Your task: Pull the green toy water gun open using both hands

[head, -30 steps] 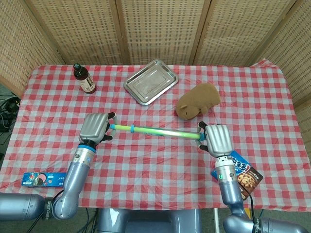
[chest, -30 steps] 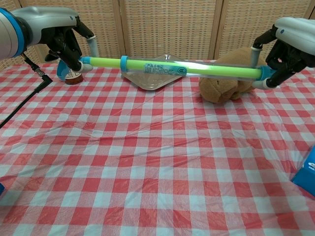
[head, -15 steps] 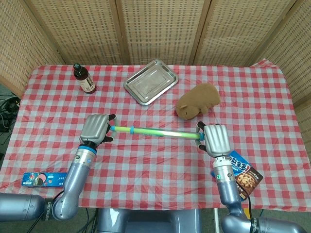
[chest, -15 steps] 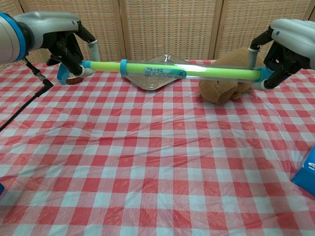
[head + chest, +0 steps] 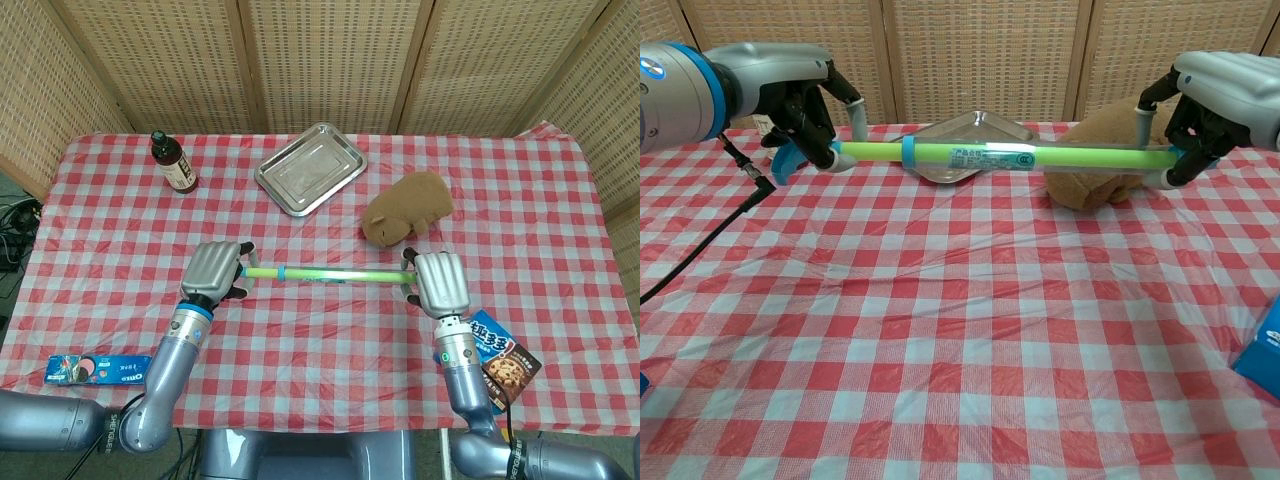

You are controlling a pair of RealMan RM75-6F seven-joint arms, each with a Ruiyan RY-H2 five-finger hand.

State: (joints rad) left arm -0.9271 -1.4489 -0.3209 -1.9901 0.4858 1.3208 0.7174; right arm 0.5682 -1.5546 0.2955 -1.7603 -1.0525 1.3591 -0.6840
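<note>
The green toy water gun [image 5: 325, 274] [image 5: 1005, 156] is a long green tube with blue collars, held level above the checked cloth. My left hand [image 5: 214, 270] [image 5: 800, 95] grips its blue handle end on the left. At the other end my right hand [image 5: 437, 283] [image 5: 1215, 100] grips the tube's tip. The right end is mostly hidden inside the fingers. A blue ring [image 5: 908, 151] sits on the tube close to my left hand.
A metal tray [image 5: 308, 167] lies at the back centre, a brown plush animal [image 5: 407, 208] just behind the tube's right end, a dark bottle [image 5: 172, 163] at the back left. A cookie packet [image 5: 503, 362] and a flat blue box [image 5: 98, 370] lie near the front edge.
The two hands have moved toward each other and the gun now looks shorter. My left hand shifted right, my right hand slightly left.
</note>
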